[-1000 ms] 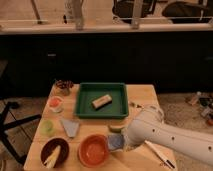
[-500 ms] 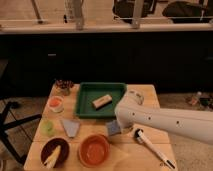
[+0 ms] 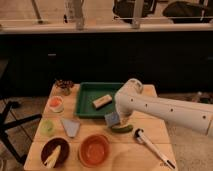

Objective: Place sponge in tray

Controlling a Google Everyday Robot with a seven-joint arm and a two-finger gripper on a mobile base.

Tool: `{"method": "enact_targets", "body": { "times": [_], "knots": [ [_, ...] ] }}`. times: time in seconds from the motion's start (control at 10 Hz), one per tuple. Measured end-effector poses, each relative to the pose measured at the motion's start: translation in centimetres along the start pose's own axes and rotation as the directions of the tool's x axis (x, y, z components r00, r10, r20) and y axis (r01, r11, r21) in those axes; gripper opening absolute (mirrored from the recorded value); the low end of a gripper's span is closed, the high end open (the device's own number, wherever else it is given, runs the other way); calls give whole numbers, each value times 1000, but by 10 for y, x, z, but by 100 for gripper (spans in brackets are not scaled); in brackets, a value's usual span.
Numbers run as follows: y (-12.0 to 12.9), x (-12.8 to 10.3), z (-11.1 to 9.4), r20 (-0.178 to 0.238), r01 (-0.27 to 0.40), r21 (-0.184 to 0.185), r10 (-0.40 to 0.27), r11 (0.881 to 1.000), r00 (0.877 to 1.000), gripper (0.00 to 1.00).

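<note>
Blue-grey sponge, gripped by tool, just outside front rim of tray.

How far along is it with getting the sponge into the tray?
Done: the gripper is at the sponge, close against it. In hand: the sponge is just outside the front rim of the tray, not in it. Left: move it over the rim and set it down inside, where only a tan block lies.

The wooden table carries the tray, 1 orange bowl, 1 brush; the gripper hangs just before the tray.
</note>
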Motion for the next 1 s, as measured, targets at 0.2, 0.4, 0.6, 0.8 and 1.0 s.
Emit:
{"method": "enact_targets", "body": {
  "times": [0.2, 0.4, 0.6, 0.8, 1.0],
  "knots": [
    [-7, -1, -4, 34, 60, 13, -61, 998, 998, 0],
    [-15, 3, -9, 69, 146, 26, -147, 989, 987, 0],
    [-23, 2, -12, 90, 191, 31, -193, 981, 977, 0],
    [-22, 3, -12, 91, 191, 31, -193, 981, 977, 0],
    [-23, 3, -12, 91, 192, 31, -194, 981, 977, 0]
  ]
}}
